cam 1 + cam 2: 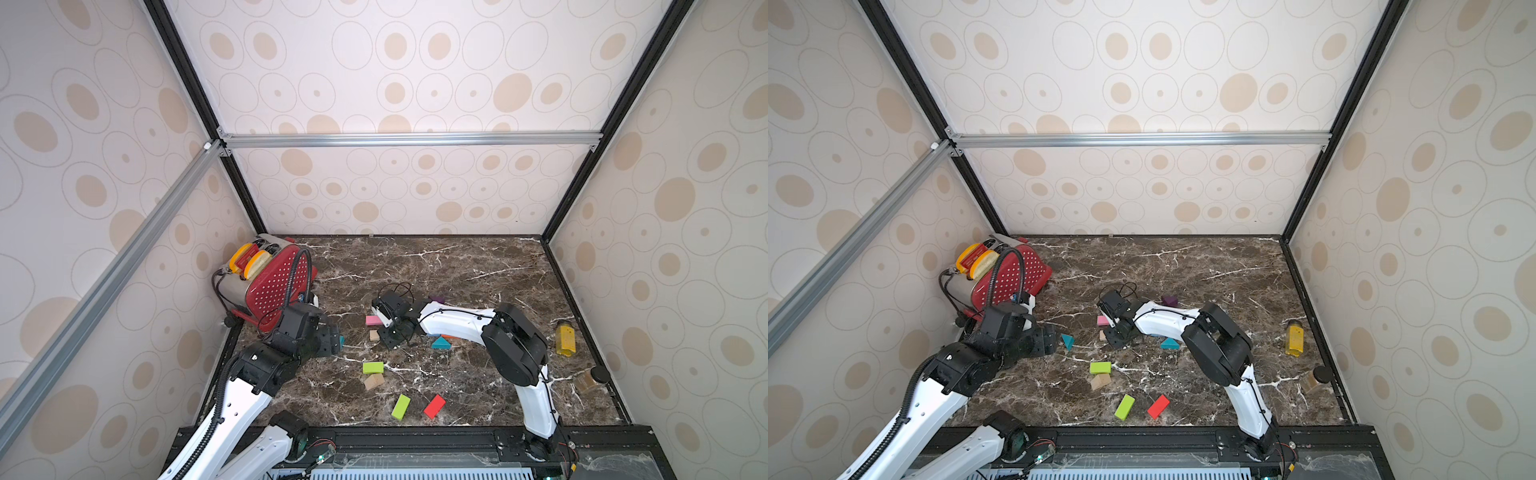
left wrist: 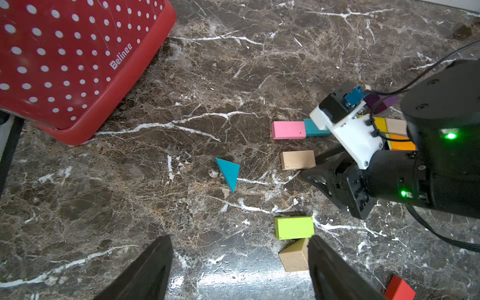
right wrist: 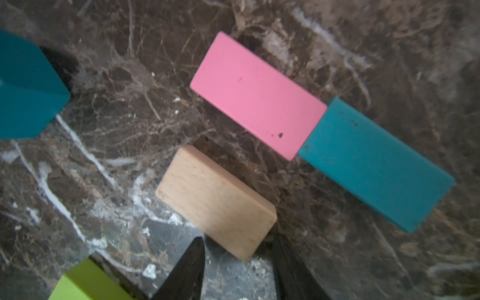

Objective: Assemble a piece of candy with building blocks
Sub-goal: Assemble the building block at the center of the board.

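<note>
The right pincer (image 3: pixel 237 262) straddles one end of a plain tan brick (image 3: pixel 217 201), jaws narrowly parted, contact unclear. At its 12 o'clock on the counter (image 3: pixel 389 39), a pink brick (image 3: pixel 257 94) abuts a teal brick (image 3: pixel 376 163). The left pincer (image 2: pixel 240 267) gapes empty, a teal wedge (image 2: pixel 228 172) at 12 o'clock.

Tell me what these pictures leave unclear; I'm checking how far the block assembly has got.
- Assembly under the right arm: both top views show only slivers; in the left wrist view the arm covers most of the yellow, tan and orange blocks.
- Right gripper: fingers flank the tan brick; contact unclear.
- Left gripper: finger bases cut off by the frame edge.
</note>
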Controlling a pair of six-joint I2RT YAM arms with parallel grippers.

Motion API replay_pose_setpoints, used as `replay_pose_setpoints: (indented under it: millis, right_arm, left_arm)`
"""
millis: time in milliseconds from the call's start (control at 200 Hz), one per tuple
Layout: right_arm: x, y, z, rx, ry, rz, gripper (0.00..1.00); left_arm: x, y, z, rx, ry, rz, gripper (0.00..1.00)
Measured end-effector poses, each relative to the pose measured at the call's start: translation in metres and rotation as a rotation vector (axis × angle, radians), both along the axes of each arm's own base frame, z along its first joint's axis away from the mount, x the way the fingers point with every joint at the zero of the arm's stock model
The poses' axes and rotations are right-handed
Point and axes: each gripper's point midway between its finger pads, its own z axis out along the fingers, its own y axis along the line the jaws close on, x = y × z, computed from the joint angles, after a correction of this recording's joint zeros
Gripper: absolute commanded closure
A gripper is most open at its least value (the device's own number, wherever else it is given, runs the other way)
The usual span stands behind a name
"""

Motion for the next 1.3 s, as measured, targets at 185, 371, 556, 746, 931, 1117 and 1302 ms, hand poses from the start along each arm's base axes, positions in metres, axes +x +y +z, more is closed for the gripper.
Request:
replay_pose_setpoints:
  millis: [185, 371, 556, 746, 931, 1117, 1302]
  right_arm:
    - [0.004, 0.013, 0.000, 0.000, -0.004, -0.054, 0.58]
    - [0.005, 0.014, 0.000, -0.006, 0.003, -0.112, 0.59]
    - [0.008, 0.011, -0.001, -0.023, -0.006, -0.151, 0.59]
    - [0.011, 0.006, -0.001, -0.047, -0.020, -0.171, 0.57]
    - [0.013, 0.004, -0.001, -0.053, -0.029, -0.175, 0.57]
    - [0.014, 0.005, -0.001, -0.052, -0.030, -0.182, 0.57]
    - [0.015, 0.010, -0.001, -0.035, -0.022, -0.197, 0.54]
  left_arm:
    - [0.000, 0.000, 0.000, -0.001, 0.000, 0.000, 0.17]
    - [0.000, 0.000, 0.000, -0.001, 0.000, -0.001, 0.17]
    - [0.000, -0.001, 0.000, -0.004, -0.001, -0.002, 0.17]
    - [-0.001, 0.000, 0.001, -0.005, -0.004, -0.002, 0.17]
    - [-0.001, 0.000, 0.001, -0.005, -0.004, -0.003, 0.17]
    - [-0.001, 0.000, 0.001, -0.005, -0.004, -0.003, 0.17]
    - [-0.001, -0.001, 0.001, -0.006, -0.004, -0.003, 0.17]
